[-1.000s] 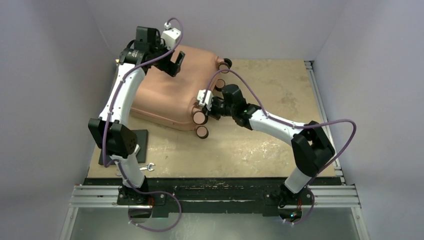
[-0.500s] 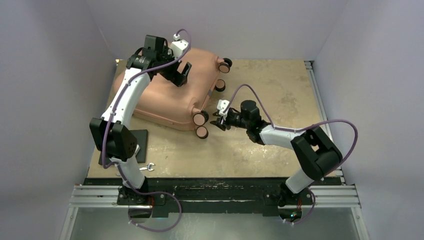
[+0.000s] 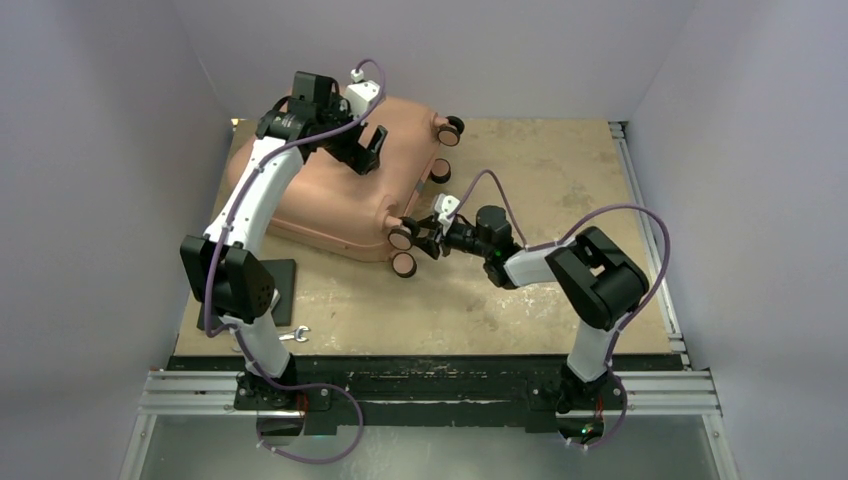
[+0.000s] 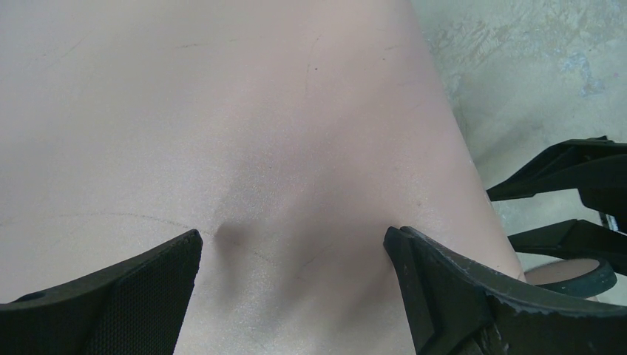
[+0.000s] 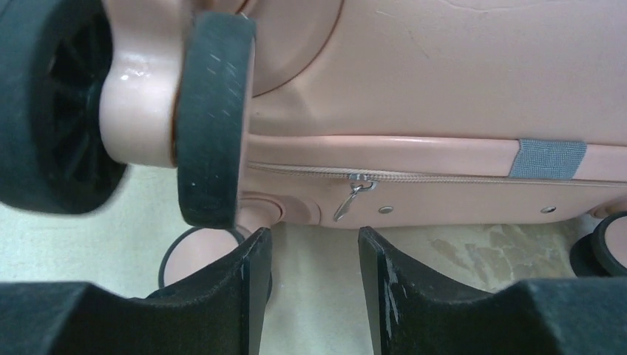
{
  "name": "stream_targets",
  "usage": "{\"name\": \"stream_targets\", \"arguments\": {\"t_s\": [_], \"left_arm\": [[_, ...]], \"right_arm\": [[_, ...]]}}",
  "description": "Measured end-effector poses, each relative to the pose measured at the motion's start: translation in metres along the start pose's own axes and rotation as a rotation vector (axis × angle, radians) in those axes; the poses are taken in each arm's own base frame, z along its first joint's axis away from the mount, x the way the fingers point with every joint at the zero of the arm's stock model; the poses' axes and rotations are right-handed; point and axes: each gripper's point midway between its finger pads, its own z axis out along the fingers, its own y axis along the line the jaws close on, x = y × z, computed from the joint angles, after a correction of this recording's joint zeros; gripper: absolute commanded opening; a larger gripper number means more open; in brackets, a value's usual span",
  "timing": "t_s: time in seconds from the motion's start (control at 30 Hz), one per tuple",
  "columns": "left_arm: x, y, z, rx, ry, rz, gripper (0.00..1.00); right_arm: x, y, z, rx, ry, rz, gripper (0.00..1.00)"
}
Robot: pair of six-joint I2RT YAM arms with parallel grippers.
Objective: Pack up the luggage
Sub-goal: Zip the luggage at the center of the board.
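The luggage (image 3: pixel 330 185), a salmon-pink hard-shell case, lies flat and closed at the back left of the table. My left gripper (image 3: pixel 370 150) hovers wide open over its upper shell (image 4: pixel 259 133), nothing between the fingers. My right gripper (image 3: pixel 420 235) stands open at the case's near right corner, beside the pink-and-black wheels (image 3: pixel 402 250). In the right wrist view the zipper (image 5: pixel 444 177) runs shut along the side, and its metal pull (image 5: pixel 351 196) hangs just beyond my empty fingertips (image 5: pixel 255 255). A large wheel (image 5: pixel 211 118) fills the upper left.
A flat black pad (image 3: pixel 285 285) lies by the left arm's elbow, and a small metal wrench (image 3: pixel 295 334) near the table's front edge. Further wheels (image 3: pixel 447 130) stick out at the case's far right corner. Bare tabletop (image 3: pixel 560 170) spreads to the right.
My right gripper stayed at the case's corner, sank a little, opened, and now faces the zipper side low by the wheels. The left gripper shifted slightly right over the shell.
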Motion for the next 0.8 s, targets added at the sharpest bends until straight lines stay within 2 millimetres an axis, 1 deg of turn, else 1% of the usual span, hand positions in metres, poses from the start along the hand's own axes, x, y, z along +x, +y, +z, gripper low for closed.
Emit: {"name": "stream_targets", "arguments": {"t_s": [0.1,0.23,0.3,0.33,0.37,0.47,0.6,0.73,0.8], "left_arm": [[-0.002,-0.002,0.0,0.003,-0.005,0.003,0.99],[-0.004,-0.005,-0.001,0.012,-0.012,-0.001,0.99],[-0.005,-0.006,-0.002,0.017,-0.016,0.002,0.99],[-0.006,-0.008,-0.002,0.019,-0.019,0.003,0.99],[-0.007,-0.009,-0.003,0.022,-0.022,0.005,0.99],[-0.009,-0.013,-0.005,0.032,-0.031,0.01,0.99],[-0.014,-0.02,-0.007,0.054,-0.044,0.019,0.99],[-0.02,-0.035,-0.009,0.087,-0.06,0.041,0.98],[-0.024,-0.049,-0.01,0.112,-0.066,0.064,0.97]], "right_arm": [[0.004,-0.003,0.006,0.009,-0.008,0.023,0.5],[-0.005,-0.01,0.014,0.024,-0.046,0.033,0.49],[-0.01,-0.014,0.017,0.036,-0.063,0.035,0.47],[-0.012,-0.017,0.019,0.044,-0.068,0.035,0.45],[-0.013,-0.018,0.02,0.048,-0.07,0.037,0.4],[-0.011,-0.023,0.025,0.055,-0.071,0.05,0.23],[-0.007,-0.02,0.027,0.039,-0.065,0.067,0.0],[-0.004,-0.019,0.027,0.033,-0.056,0.071,0.0],[-0.004,-0.019,0.027,0.036,-0.054,0.067,0.0]]}}
